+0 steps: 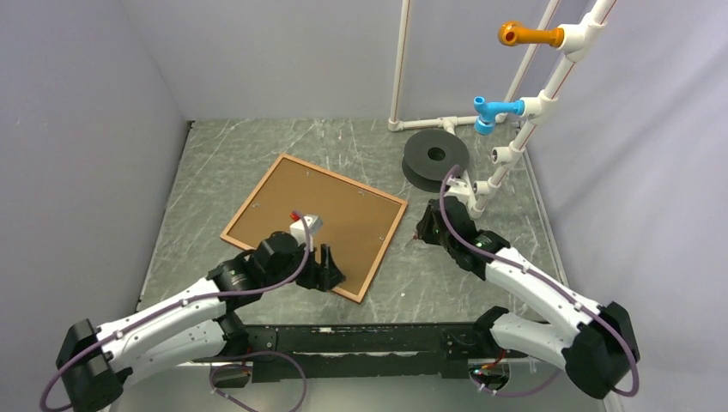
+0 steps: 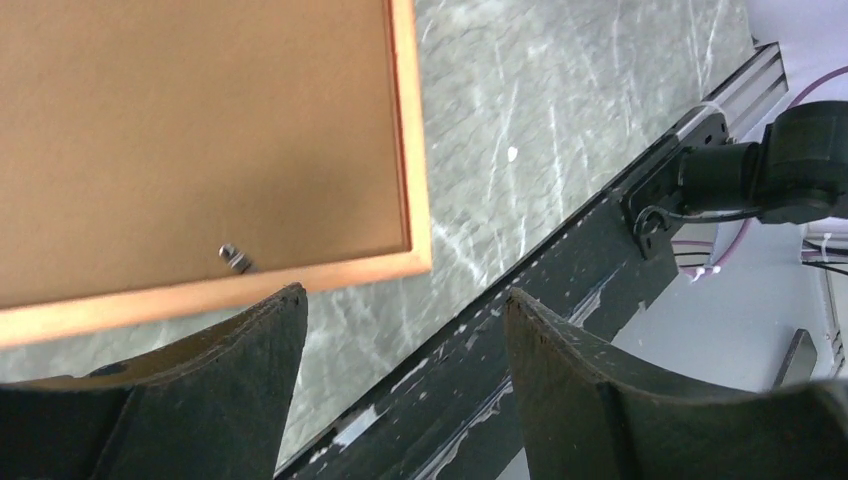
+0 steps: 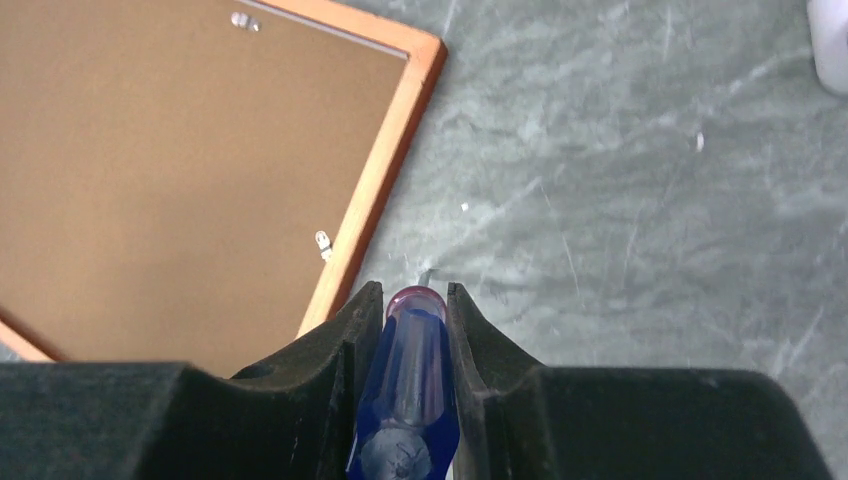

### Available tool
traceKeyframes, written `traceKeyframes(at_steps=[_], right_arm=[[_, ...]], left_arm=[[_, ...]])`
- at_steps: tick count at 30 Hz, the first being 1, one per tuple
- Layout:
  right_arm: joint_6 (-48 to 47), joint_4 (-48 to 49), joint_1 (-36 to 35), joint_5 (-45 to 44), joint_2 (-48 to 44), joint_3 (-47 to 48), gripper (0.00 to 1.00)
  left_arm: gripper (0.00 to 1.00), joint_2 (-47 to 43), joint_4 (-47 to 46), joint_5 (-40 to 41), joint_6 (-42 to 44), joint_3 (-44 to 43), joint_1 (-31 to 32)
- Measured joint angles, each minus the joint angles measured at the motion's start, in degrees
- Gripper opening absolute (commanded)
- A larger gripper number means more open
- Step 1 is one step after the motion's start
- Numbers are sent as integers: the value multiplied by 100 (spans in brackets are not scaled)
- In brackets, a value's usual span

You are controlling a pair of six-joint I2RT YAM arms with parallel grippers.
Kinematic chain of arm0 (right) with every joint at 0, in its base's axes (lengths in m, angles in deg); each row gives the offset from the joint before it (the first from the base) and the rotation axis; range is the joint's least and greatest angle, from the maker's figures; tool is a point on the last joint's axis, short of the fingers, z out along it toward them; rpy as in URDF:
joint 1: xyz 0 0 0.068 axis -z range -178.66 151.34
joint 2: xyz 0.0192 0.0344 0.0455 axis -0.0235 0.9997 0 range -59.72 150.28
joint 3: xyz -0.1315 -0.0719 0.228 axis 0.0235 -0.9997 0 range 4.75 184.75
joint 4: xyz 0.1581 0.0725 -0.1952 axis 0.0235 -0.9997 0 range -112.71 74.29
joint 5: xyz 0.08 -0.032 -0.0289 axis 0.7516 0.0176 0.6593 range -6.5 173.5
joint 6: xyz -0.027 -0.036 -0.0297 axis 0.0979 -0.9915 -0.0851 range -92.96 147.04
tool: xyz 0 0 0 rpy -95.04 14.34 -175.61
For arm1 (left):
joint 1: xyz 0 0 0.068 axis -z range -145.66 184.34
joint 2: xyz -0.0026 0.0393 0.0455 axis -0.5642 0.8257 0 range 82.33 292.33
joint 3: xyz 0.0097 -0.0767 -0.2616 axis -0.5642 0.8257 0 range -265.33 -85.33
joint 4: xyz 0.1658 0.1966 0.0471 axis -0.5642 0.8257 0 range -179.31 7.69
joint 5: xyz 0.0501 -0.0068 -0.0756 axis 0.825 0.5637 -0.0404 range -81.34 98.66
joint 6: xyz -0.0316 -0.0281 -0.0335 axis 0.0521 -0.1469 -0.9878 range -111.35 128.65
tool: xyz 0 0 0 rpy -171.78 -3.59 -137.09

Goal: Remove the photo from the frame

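The frame (image 1: 384,251) lies face down on the marble tabletop, its reddish-brown rails round a plain brown backing panel (image 1: 335,215). The photo is hidden under that panel. My left gripper (image 1: 329,270) hovers open over the frame's near corner; in the left wrist view it (image 2: 405,293) has only table and the black mounting rail between its fingers, with the frame's rail (image 2: 410,150) and a small metal clip (image 2: 235,258) just beyond. My right gripper (image 3: 413,290) is shut on a blue translucent screwdriver handle (image 3: 410,380), just right of the frame's edge (image 3: 385,165) and another clip (image 3: 323,243).
A black spool (image 1: 436,159) lies at the back right. Behind it stands a white pipe rack with a blue fitting (image 1: 494,112) and an orange one (image 1: 524,34). A black mounting rail (image 1: 369,339) runs along the near edge. Grey walls close in both sides.
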Motion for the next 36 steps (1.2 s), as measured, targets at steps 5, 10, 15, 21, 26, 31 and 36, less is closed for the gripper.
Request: traceKeyframes(at_steps=[5, 10, 15, 21, 26, 31, 36], right_arm=[[-188, 715, 35, 4, 710, 190, 0], [-452, 1292, 35, 15, 1521, 623, 0], [-743, 1515, 79, 125, 2269, 1191, 0], [-835, 1646, 87, 472, 2505, 1508, 0], [-807, 1567, 74, 483, 1895, 1272, 0], [-726, 1154, 70, 337, 654, 658, 0], [-614, 640, 72, 92, -221, 330, 0]], left_arm=[[76, -811, 396, 168, -162, 529, -26], [76, -1075, 457, 160, -310, 848, -39], [76, -901, 101, -13, -459, 1198, -42], [75, 76, -809, -520, -647, 1655, -39], [75, 1060, -1808, -887, -719, 1493, -39], [73, 2308, -2393, -1106, -708, 874, -37], [74, 3648, -3075, -1482, -767, 13, -9]])
